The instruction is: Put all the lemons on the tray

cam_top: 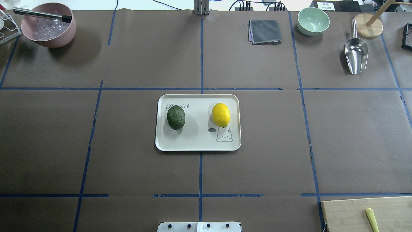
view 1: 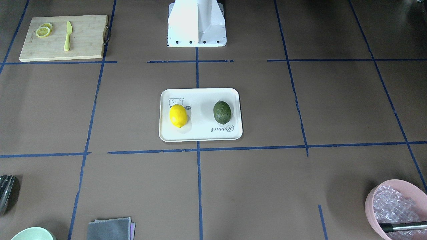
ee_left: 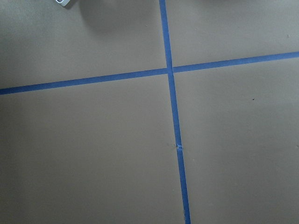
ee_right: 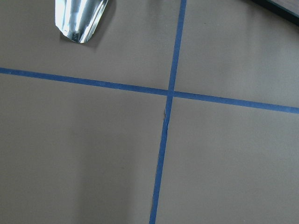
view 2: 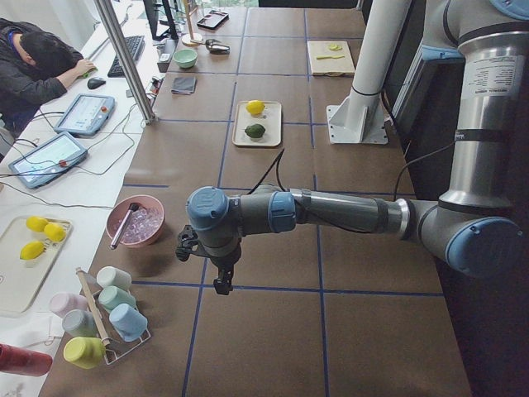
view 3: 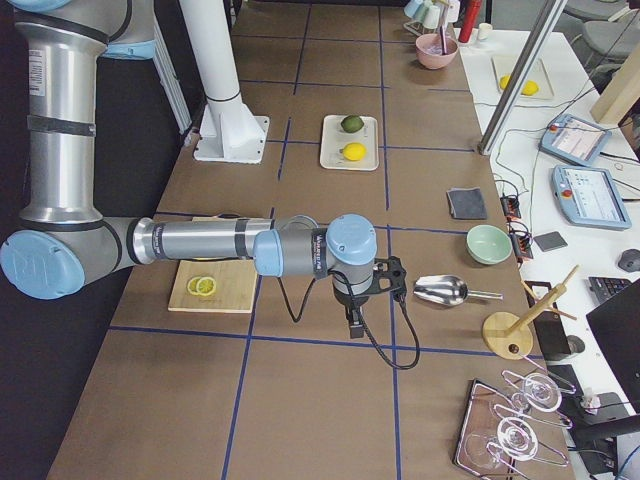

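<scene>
Yellow lemon, green avocado both on tray, apart. Tray script reads "Rabbit", bubble "hi~". My left gripper, right gripper: finger spread, cannot tell.

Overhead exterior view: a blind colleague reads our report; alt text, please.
A cream tray in the middle holds a dark green avocado on the view's left and a yellow lemon on its right, apart.
</scene>
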Robot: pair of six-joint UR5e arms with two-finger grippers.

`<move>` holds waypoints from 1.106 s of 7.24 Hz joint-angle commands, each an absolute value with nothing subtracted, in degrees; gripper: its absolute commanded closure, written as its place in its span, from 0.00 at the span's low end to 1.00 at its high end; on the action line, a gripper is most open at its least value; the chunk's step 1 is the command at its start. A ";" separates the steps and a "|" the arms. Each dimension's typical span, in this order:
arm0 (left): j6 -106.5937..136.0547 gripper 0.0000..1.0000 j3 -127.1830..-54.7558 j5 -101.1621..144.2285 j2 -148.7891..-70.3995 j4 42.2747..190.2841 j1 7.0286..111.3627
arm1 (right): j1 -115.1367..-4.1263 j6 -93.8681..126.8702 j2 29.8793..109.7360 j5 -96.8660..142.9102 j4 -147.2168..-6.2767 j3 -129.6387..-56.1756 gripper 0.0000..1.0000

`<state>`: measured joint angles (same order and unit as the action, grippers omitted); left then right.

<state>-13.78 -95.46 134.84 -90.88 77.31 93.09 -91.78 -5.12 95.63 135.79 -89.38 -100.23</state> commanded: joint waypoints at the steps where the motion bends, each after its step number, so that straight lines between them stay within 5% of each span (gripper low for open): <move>1: -13.71 0.00 -95.54 134.91 -90.88 77.34 93.69 | -91.85 -5.19 95.62 135.79 -89.30 -100.28 0.00; 8: -9.32 0.00 -94.05 134.91 -91.05 78.75 93.60 | -91.76 -5.10 95.45 135.79 -89.30 -100.37 0.00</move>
<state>-9.55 -94.53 134.91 -90.97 78.48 93.68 -91.77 -5.10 95.51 135.79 -89.36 -100.37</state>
